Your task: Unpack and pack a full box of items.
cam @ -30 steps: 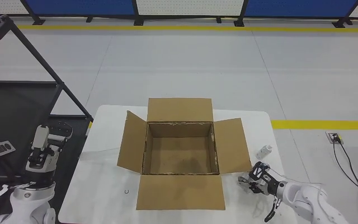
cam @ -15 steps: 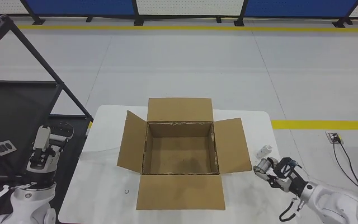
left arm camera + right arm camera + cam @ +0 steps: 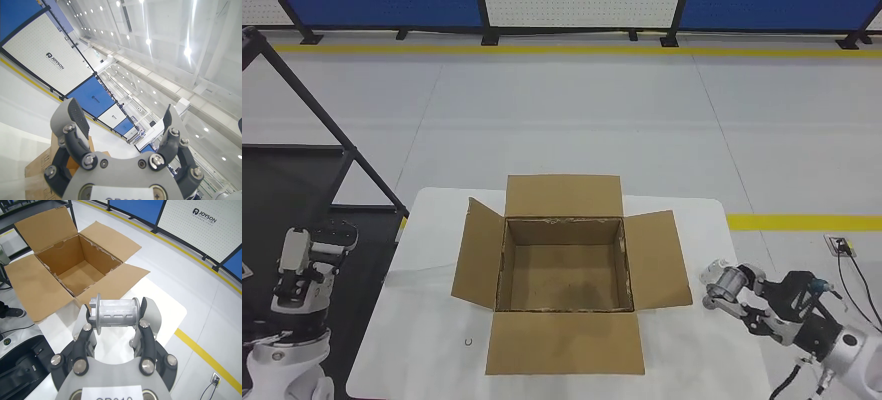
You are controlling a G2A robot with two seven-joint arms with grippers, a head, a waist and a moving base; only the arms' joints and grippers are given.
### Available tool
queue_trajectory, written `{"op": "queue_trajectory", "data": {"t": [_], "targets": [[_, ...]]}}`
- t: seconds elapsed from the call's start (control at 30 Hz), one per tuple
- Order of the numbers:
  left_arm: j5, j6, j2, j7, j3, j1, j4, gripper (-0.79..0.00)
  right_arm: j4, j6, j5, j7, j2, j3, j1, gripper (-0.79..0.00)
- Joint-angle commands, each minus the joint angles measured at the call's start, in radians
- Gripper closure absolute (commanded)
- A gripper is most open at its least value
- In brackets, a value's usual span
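An open cardboard box (image 3: 564,275) stands mid-table with its four flaps spread and its inside bare; it is seen again as the box (image 3: 75,262) in the right wrist view. My right gripper (image 3: 734,293) hangs over the table's right edge, beside the box's right flap, shut on a silver metal spool (image 3: 723,283). In the right wrist view the spool (image 3: 117,315) lies crosswise between the fingers of that gripper (image 3: 115,308). My left gripper (image 3: 302,262) is off the table's left side. It stands open and points at the ceiling (image 3: 121,108).
The white table (image 3: 432,320) holds a small hook-like bit (image 3: 469,344) near its front left. A small white bottle (image 3: 710,267) stands just behind the spool, partly hidden. A black frame (image 3: 302,120) lies to the left. Bare floor lies beyond the table.
My right gripper has carried the spool from near the box's front right corner outward to the right and higher. The left arm has shifted slightly left.
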Motion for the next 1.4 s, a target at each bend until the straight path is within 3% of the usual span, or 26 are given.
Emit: {"op": "queue_trajectory", "data": {"t": [0.0,0.2,0.37,0.63,0.83,1.0,1.37], "targets": [[-0.007,-0.003,0.0,0.008,-0.019,0.006,0.003,-0.785,-0.033,0.024,0.014,0.047,0.001,-0.042,0.038,0.0],[-0.041,-0.01,-0.001,0.013,-0.059,0.017,0.007,-0.785,-0.091,0.127,0.005,0.196,0.001,-0.234,0.213,0.0],[-0.065,-0.019,-0.001,0.009,-0.08,0.028,0.013,-0.785,-0.034,0.221,-0.011,0.292,-0.02,-0.488,0.434,0.0],[-0.087,-0.023,-0.001,-0.005,-0.105,0.034,0.021,-0.785,0.196,0.326,0.005,0.318,-0.106,-0.869,0.786,0.0],[-0.099,-0.026,-0.002,-0.017,-0.1,0.03,0.034,-0.785,0.337,0.423,0.012,0.332,-0.189,-1.073,0.987,0.0],[-0.108,-0.028,-0.002,-0.018,-0.1,0.027,0.048,-0.785,0.468,0.426,0.061,0.314,-0.245,-1.162,1.094,0.0],[-0.108,-0.019,-0.004,-0.003,-0.102,0.011,0.096,-0.785,0.468,0.426,0.061,0.314,-0.245,-1.162,1.094,0.0]]}}
